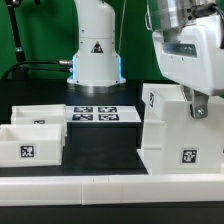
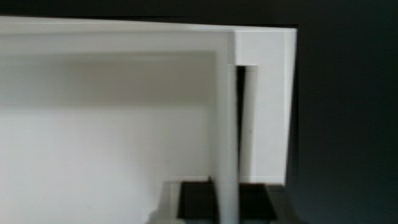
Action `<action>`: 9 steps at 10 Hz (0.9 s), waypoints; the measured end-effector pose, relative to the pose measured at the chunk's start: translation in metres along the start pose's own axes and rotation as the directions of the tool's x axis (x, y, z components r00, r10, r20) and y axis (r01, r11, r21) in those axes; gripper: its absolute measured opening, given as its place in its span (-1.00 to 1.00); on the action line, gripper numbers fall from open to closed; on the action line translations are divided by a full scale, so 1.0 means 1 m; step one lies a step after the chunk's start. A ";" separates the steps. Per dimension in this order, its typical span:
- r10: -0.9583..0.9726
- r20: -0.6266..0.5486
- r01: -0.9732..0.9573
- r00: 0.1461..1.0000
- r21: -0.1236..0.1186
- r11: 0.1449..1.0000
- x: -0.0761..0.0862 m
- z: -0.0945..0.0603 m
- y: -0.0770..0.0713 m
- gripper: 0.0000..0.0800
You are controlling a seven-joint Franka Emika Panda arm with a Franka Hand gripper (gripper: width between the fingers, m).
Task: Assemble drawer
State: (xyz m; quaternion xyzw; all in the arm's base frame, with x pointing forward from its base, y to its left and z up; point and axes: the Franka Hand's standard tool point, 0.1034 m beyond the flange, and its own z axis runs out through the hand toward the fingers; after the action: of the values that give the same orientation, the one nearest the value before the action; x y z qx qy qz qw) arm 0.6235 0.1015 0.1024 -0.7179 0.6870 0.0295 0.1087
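The big white hollow housing (image 1: pixel 178 128) of the drawer stands at the exterior view's right, with square tags on its faces. Two small white trays (image 1: pixel 30 143) (image 1: pixel 47 116) lie at the exterior view's left. My gripper (image 1: pixel 196 104) reaches down onto the housing's top right part. In the wrist view a thin white wall of the housing (image 2: pixel 226 110) runs straight between my dark fingers (image 2: pixel 201 203), which press on it from both sides. My gripper (image 2: pixel 231 205) is shut on that wall. The trays' knobs do not show.
The marker board (image 1: pixel 97 113) lies flat in the middle in front of the robot base (image 1: pixel 95 60). A long low white rail (image 1: pixel 100 187) runs along the front of the table. Dark table surface lies between the trays and the housing.
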 end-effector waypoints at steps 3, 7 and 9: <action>0.002 0.002 -0.002 1.000 0.011 1.000 0.002 0.001 -0.017 -0.90; 0.014 0.007 -0.014 1.000 -0.005 1.000 0.003 0.002 -0.020 -0.90; 0.005 0.007 -0.005 1.000 -0.006 1.000 0.002 0.003 -0.020 -0.31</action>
State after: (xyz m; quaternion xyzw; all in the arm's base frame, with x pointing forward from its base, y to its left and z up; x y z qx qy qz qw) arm 0.6438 0.1003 0.1014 -0.7164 0.6882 0.0345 0.1088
